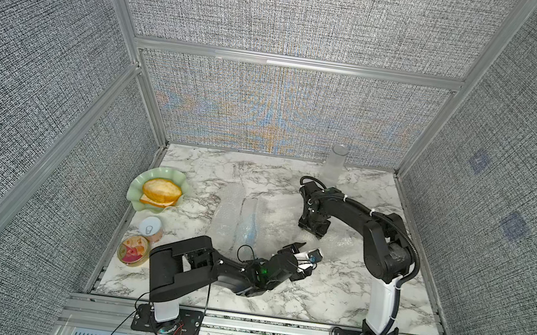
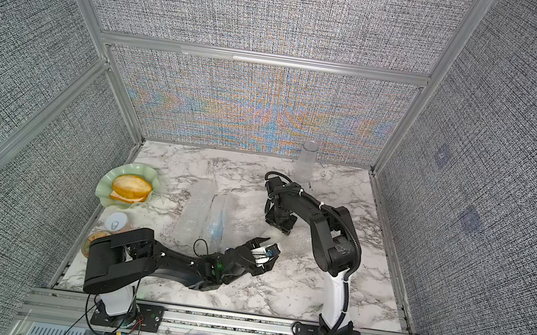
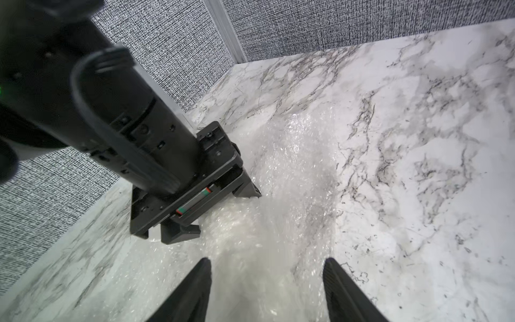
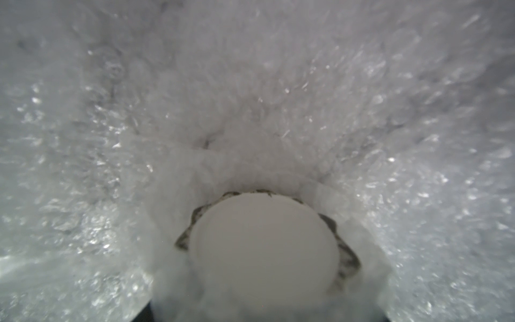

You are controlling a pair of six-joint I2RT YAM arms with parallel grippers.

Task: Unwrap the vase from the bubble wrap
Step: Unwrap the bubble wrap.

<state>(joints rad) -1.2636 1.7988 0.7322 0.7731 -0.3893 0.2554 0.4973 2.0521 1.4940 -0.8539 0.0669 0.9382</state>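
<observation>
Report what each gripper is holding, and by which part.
Left gripper: nothing, fingers open above the bubble wrap. Right gripper: fingers planted down in the wrap; whether they grip it cannot be told.

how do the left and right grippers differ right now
The left gripper slants in low over the bubble wrap; the right gripper points straight down onto it. The left gripper's jaws stand open, gripping nothing; the right gripper's fingers press into the wrap, and whether they pinch it is unclear. Both are black with two fingers.
</observation>
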